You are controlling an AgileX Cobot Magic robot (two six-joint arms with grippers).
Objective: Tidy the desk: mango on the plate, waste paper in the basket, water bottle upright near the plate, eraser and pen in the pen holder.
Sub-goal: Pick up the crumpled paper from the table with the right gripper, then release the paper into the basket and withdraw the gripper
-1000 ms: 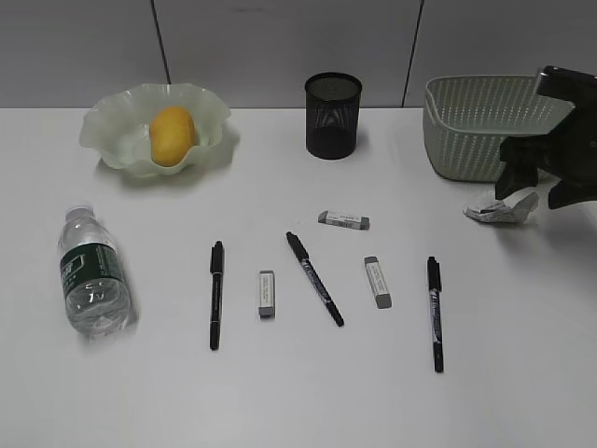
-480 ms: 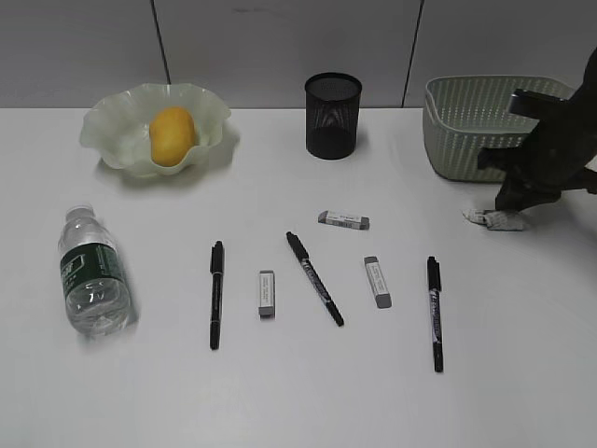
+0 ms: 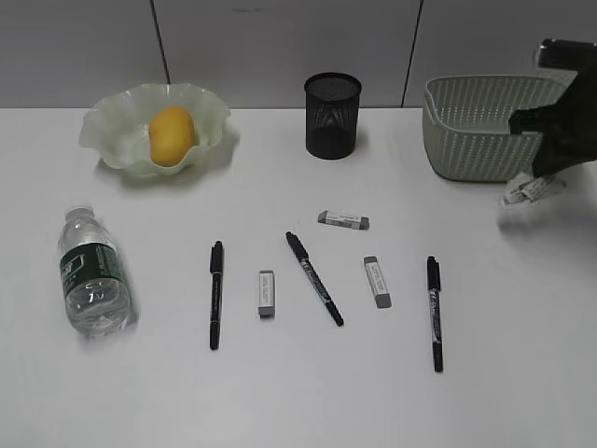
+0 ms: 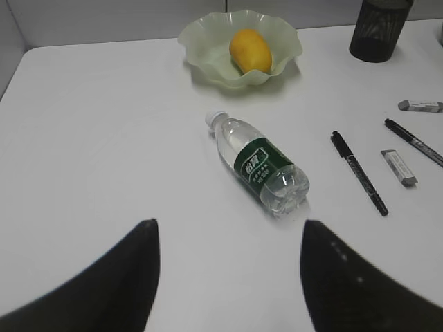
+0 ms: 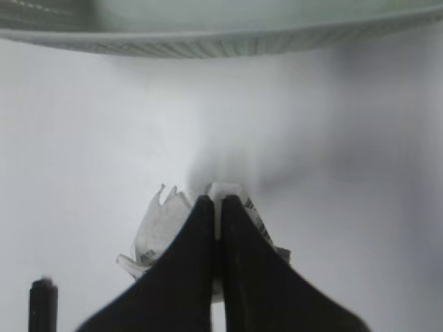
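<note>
The right gripper (image 5: pixel 216 207) is pinching the waste paper (image 5: pixel 163 228) between its closed tips, holding it clear of the desk (image 3: pixel 280 392) at the right edge, just in front of the basket (image 3: pixel 476 126). The wad (image 3: pixel 527 191) is hanging below the fingers (only a thin fold seems caught), so it could be slipping free during the carry, or dropping short of the basket's front wall if released too soon. The left gripper (image 4: pixel 228 277) is standing open and empty over the desk's left side, facing the water bottle (image 4: pixel 259 166), which is lying on its side and would likely roll if nudged. The mango (image 3: pixel 172 136) is already sitting in the plate (image 3: pixel 107 126) at the back-left corner; pens and erasers are lying mid-desk, in front of the pen holder (image 3: pixel 332 115).
</note>
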